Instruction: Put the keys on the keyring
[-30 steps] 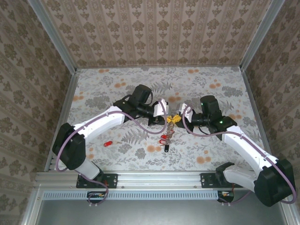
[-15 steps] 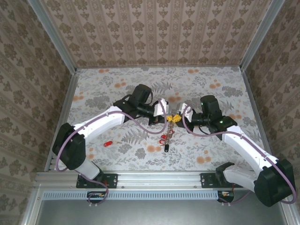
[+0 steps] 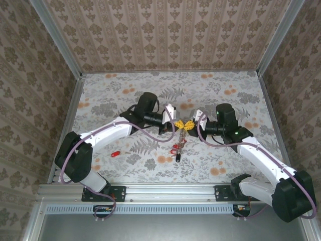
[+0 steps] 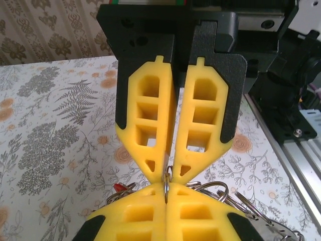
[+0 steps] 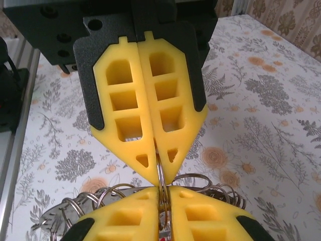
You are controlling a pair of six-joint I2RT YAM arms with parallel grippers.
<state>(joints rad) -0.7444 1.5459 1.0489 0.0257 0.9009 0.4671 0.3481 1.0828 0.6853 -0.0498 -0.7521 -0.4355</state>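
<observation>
Steel keyring [image 5: 160, 173] sits pinched between both claw tips — left claw [image 4: 165, 193] clamped tight, right claw [image 5: 163, 193] nipping it, slightly parted.

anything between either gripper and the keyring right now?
Nothing visible. The left gripper and right gripper meet tip to tip, and both already pinch the keyring by its thin wire. The keys hang below it.

One left pincer [image 3: 179, 125], one right pincer [image 3: 190, 125], one pinched keyring [image 5: 160, 181], one bunch of keys [image 3: 177, 149], one loose red key [image 3: 116, 153].

Red key [image 3: 115, 153] on floral table [image 3: 225, 90]
</observation>
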